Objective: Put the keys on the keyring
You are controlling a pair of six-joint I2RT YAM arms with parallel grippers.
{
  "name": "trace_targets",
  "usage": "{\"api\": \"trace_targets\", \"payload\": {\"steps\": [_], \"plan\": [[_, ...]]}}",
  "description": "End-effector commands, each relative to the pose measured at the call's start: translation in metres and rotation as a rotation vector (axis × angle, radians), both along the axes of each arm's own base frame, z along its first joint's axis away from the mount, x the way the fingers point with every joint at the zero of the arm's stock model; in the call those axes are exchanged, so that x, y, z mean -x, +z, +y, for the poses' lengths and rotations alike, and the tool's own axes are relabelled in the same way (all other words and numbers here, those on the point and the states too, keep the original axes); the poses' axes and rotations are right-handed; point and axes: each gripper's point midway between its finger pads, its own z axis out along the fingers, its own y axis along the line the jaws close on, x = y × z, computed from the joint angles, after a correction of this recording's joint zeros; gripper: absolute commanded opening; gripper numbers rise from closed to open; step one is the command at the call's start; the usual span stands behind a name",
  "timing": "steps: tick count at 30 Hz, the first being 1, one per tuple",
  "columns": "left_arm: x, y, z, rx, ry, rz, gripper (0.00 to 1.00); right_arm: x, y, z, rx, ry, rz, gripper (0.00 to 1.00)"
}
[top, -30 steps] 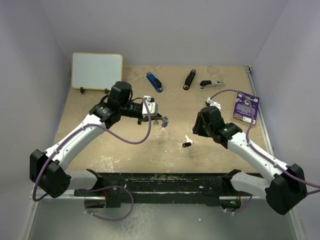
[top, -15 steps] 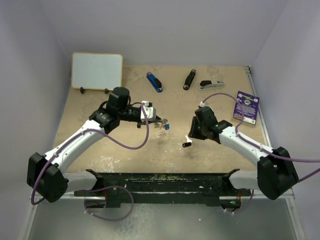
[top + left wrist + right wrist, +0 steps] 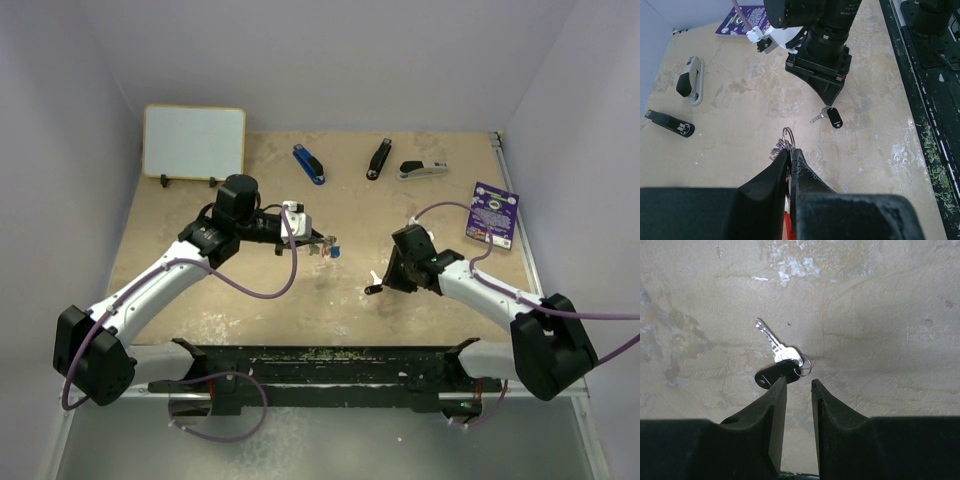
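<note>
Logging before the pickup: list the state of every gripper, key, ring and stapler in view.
left gripper: shut on the keyring.
keyring: pinched, ring poking out in front.
right gripper: jaws slightly apart, tips at the black key.
black key: lying flat, not gripped.
blue stapler: closed, lying flat.
black stapler: closed, lying flat.
grey stapler: closed, lying flat.

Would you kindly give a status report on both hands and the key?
Left hand shut on keyring. Right hand open, tips at black key. Nothing blocking.
</note>
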Motion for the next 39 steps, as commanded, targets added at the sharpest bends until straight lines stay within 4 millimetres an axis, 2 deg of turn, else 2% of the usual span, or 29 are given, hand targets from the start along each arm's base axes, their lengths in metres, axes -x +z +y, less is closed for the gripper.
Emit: {"api": "trace_targets", "payload": {"steps": [1, 9, 16, 22, 33, 35, 37, 38, 39], "plan": [[0.002, 0.021, -0.003, 0.061, -0.028, -0.057, 0.04, -0.005, 0.000, -0.001, -0.028, -0.074, -0.022, 0.31], [0.000, 0.022, -0.005, 0.065, -0.028, -0.054, 0.04, -0.005, -0.015, -0.004, -0.029, -0.105, -0.013, 0.29], [-0.001, 0.022, -0.005, 0.067, -0.026, -0.054, 0.04, -0.009, -0.023, -0.006, -0.025, -0.129, -0.020, 0.20], [0.000, 0.023, -0.004, 0.068, -0.025, -0.059, 0.04, -0.011, -0.020, -0.010, -0.009, -0.134, -0.034, 0.00], [-0.001, 0.023, -0.005, 0.080, -0.025, -0.064, 0.03, -0.021, 0.028, -0.032, 0.070, -0.127, -0.195, 0.00], [-0.001, 0.022, -0.005, 0.081, -0.026, -0.063, 0.03, -0.023, 0.032, -0.030, 0.068, -0.105, -0.210, 0.00], [0.000, 0.021, -0.006, 0.082, -0.027, -0.059, 0.04, -0.016, 0.026, -0.024, 0.043, -0.080, -0.171, 0.00], [-0.001, 0.021, -0.006, 0.084, -0.027, -0.061, 0.04, -0.014, 0.022, -0.019, 0.023, -0.062, -0.149, 0.05], [0.000, 0.022, -0.006, 0.085, -0.029, -0.062, 0.04, -0.012, 0.017, -0.017, 0.019, -0.060, -0.132, 0.16]]}}
